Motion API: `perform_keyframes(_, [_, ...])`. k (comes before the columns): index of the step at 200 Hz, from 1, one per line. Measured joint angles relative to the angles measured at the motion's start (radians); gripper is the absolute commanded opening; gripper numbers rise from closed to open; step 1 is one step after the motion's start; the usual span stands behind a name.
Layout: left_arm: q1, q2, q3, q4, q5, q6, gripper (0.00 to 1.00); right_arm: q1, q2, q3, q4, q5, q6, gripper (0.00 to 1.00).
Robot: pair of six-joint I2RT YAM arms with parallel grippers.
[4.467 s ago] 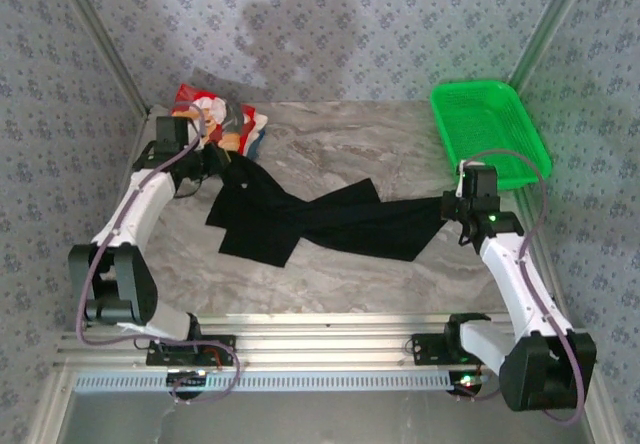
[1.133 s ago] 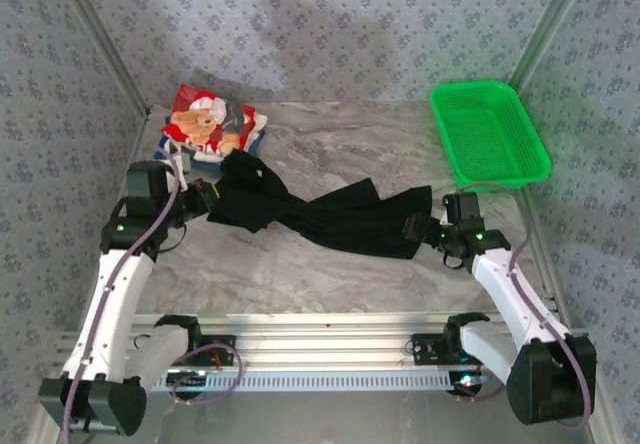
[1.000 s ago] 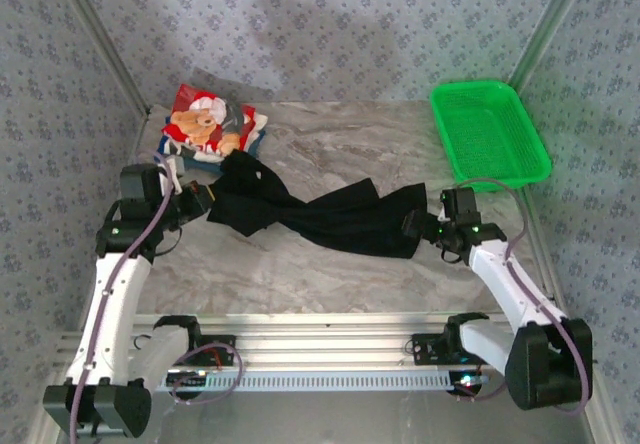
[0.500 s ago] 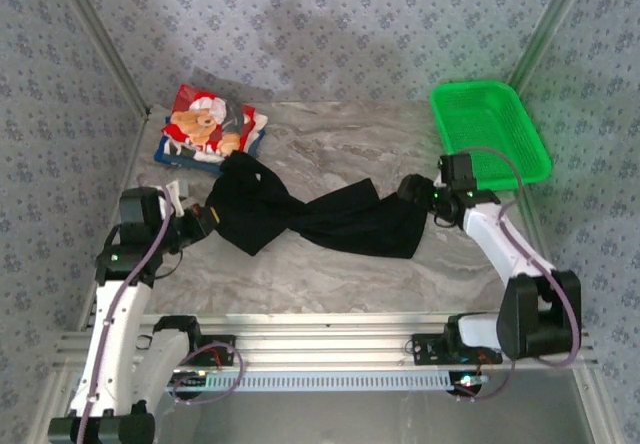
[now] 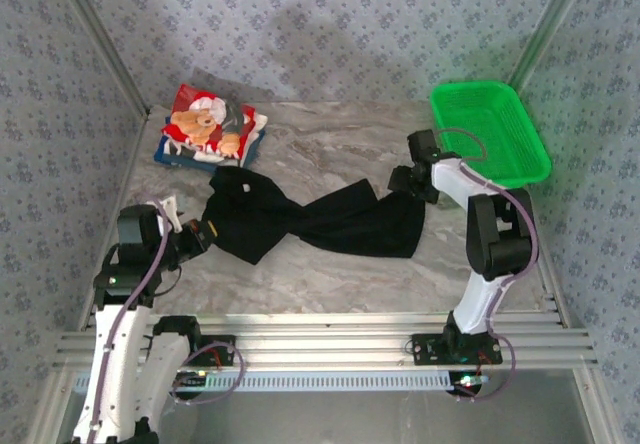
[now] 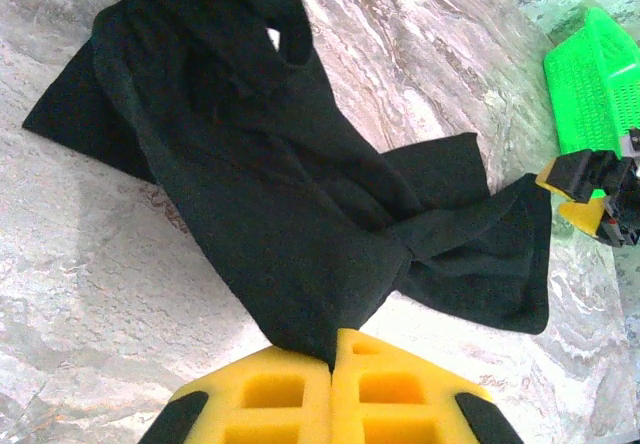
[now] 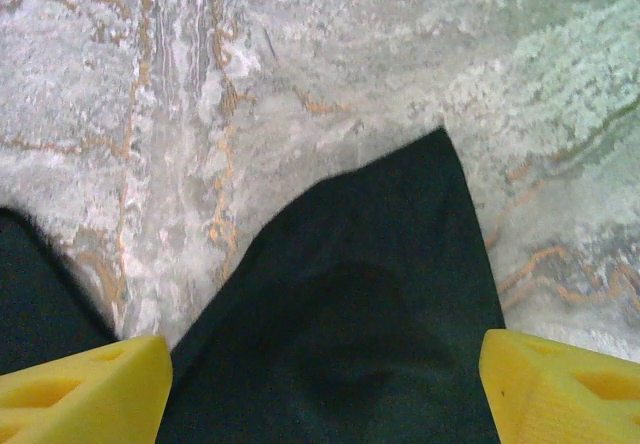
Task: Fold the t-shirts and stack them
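A grey marbled desk (image 5: 330, 149) filled the scene from above, boxed in by walls papered in a small blue-grey print (image 5: 330, 34).

A large black t-shirt (image 5: 330, 226) lay across the middle of the desk. It was stretched into a long, twisted band from left to right, wider and rumpled at the left end and narrowing near the centre. The left wrist camera showed the black t-shirt (image 6: 270, 194) running away from the lens toward the far right.

A green mesh basket (image 5: 487, 129) sat in the far right corner, apart from the shirt.

In the far left corner lay a red-and-white t-shirt (image 5: 205, 129) with a teddy-bear print. It rested flat on a dark blue t-shirt (image 5: 172, 157), of which an edge showed along the near side. The pair lay near the black shirt's left end, touching it.

The white left arm (image 5: 115, 304) reached in from the near left. The left jaws were pressed together, their yellow pads (image 6: 225, 389) pinching the near left edge of the black cloth.

The white right arm (image 5: 490, 234) bent toward the far right end of the shirt, just beside the basket. The right jaws stood spread wide, one yellow pad (image 7: 560, 384) on each side of a pointed corner of the black t-shirt (image 7: 370, 314), not closed on it.
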Motion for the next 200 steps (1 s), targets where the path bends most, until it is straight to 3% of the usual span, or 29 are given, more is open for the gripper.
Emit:
perform_keyframes(67, [0.0, -0.005, -0.003, -0.014, 0.001, -0.008, 0.0, 0.0, 0.138, 0.139, -0.013, 0.015, 0.03, 0.78])
perform_keyframes(94, [0.0, -0.01, -0.003, -0.016, 0.001, -0.011, 0.0, 0.005, 0.206, 0.197, -0.03, 0.026, 0.035, 0.69])
perform_keyframes(130, [-0.002, -0.017, -0.013, -0.015, 0.006, -0.018, 0.0, 0.03, 0.269, 0.269, -0.079, 0.057, 0.036, 0.44])
perform_keyframes(146, [-0.002, -0.016, -0.02, -0.016, 0.009, -0.02, 0.0, 0.043, 0.29, 0.297, -0.089, 0.057, 0.024, 0.22])
perform_keyframes(165, [-0.002, -0.017, -0.02, -0.016, 0.013, -0.022, 0.0, 0.053, 0.3, 0.314, -0.099, 0.054, 0.025, 0.06])
perform_keyframes(200, [-0.001, -0.01, -0.024, -0.008, 0.016, -0.026, 0.0, 0.06, 0.266, 0.275, -0.046, 0.049, 0.017, 0.0])
